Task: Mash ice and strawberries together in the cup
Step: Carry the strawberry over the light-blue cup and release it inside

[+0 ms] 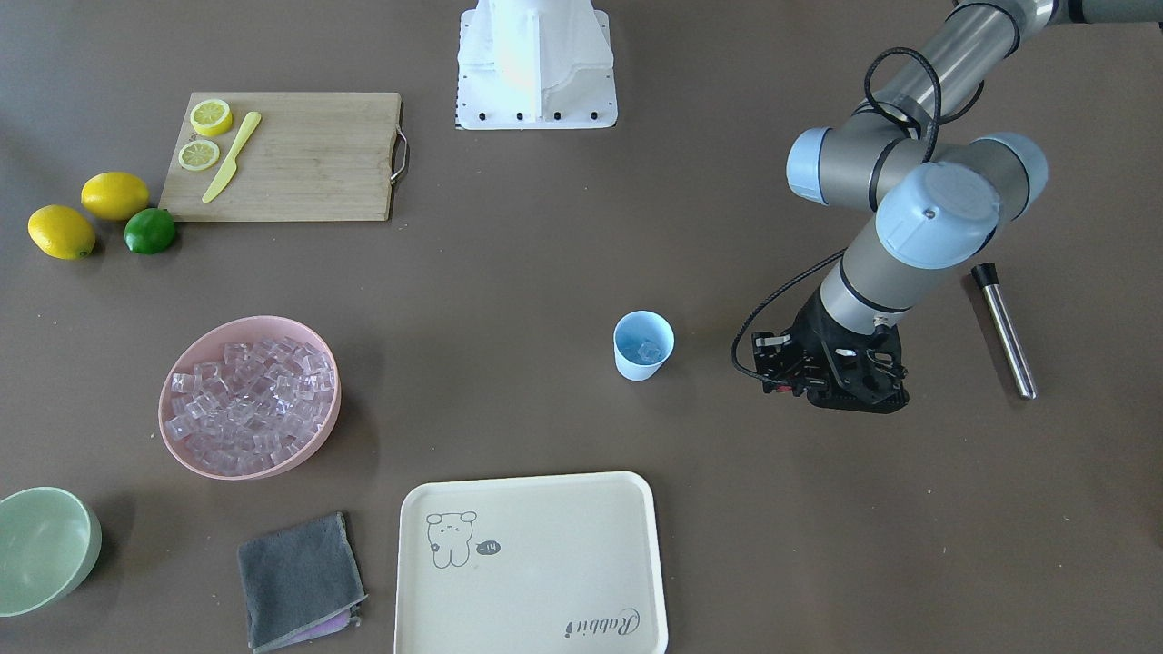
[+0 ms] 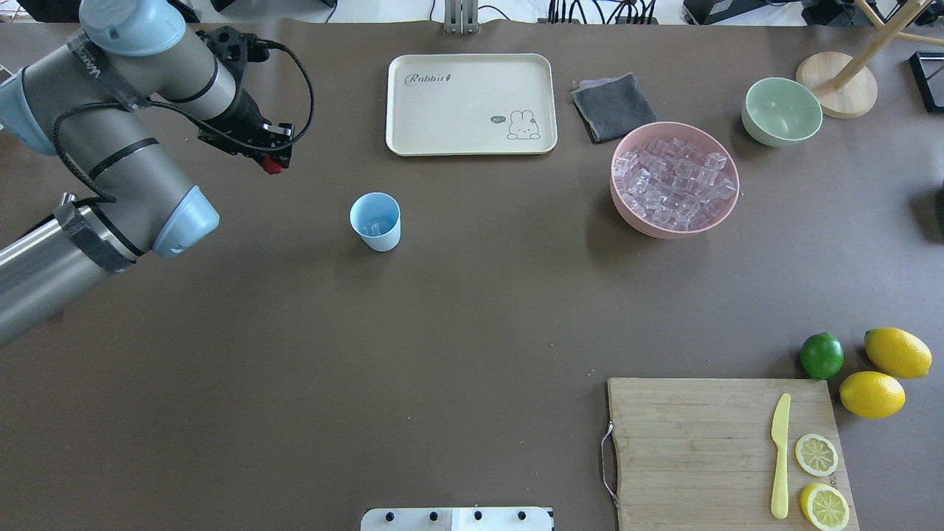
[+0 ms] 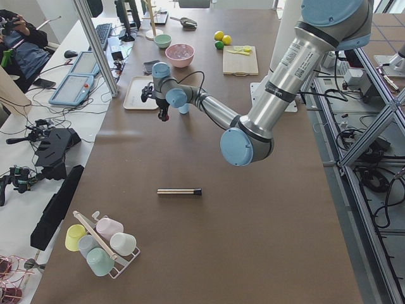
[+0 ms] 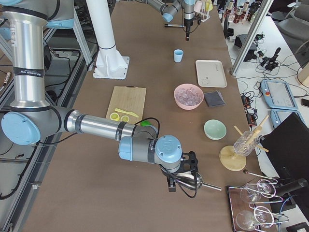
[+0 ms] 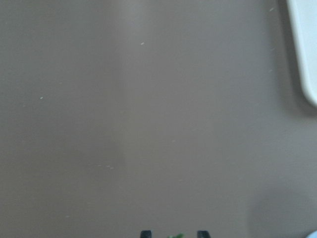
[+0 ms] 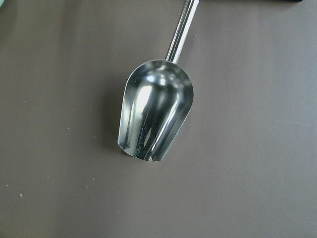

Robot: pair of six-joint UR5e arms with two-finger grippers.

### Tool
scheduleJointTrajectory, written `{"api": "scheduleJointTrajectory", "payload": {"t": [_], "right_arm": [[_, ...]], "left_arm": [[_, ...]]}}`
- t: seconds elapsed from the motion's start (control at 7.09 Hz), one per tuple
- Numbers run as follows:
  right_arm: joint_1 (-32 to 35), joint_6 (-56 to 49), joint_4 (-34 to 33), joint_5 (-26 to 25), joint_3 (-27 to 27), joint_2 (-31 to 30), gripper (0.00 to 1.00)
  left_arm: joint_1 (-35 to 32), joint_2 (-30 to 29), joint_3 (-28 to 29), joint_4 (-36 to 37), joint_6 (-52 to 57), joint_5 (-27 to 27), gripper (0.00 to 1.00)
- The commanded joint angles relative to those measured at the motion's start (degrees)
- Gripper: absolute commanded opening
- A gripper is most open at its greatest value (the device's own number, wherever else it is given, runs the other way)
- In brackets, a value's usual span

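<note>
Overhead exterior: left claw [image 2: 271, 158] (tilted downward) holds strawberry [image 2: 273, 167] near cup [image 2: 375, 221].

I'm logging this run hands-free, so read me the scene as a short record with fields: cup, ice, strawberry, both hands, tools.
cup: light blue, upright, ice inside
spare ice: fills the pink bowl
left hand: clear of the cup, pinching a small red thing, apparently the strawberry
right hand: over a metal scoop; open
metal rod: lying flat, untouched
mashing: not begun
</note>
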Motion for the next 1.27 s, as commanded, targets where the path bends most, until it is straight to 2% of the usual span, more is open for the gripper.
{"api": "scheduleJointTrajectory", "payload": {"t": [0.0, 0.14, 0.42, 0.56, 0.99, 1.13], "right_arm": [[0.05, 0.00, -0.27, -0.09, 0.15, 0.03, 1.00], [0.05, 0.00, -0.62, 0.00, 0.15, 0.20, 1.00], [0.13, 0.00, -0.63, 0.00, 0.15, 0.29, 1.00], [0.13, -0.09, -0.71, 0.00, 0.15, 0.29, 1.00], [1.01, -0.35, -0.63, 0.00, 0.59, -0.32, 1.00], [1.10, -0.52, -0.63, 0.00, 0.94, -0.41, 1.00]], "left_arm": [[7.01, -4.52, -1.81, 1.22, -12.45, 3.26, 0.13], [8.96, -4.61, -2.68, 1.21, -14.75, 5.29, 0.13], [11.52, -3.91, -3.39, 1.04, -18.08, 6.10, 0.15], [11.62, -4.17, -3.65, 1.03, -18.46, 6.62, 0.75], [8.30, -3.64, -3.92, 1.12, -16.72, 5.66, 0.77], [5.50, 0.01, -4.10, 1.21, -10.09, 2.70, 0.76]]}}
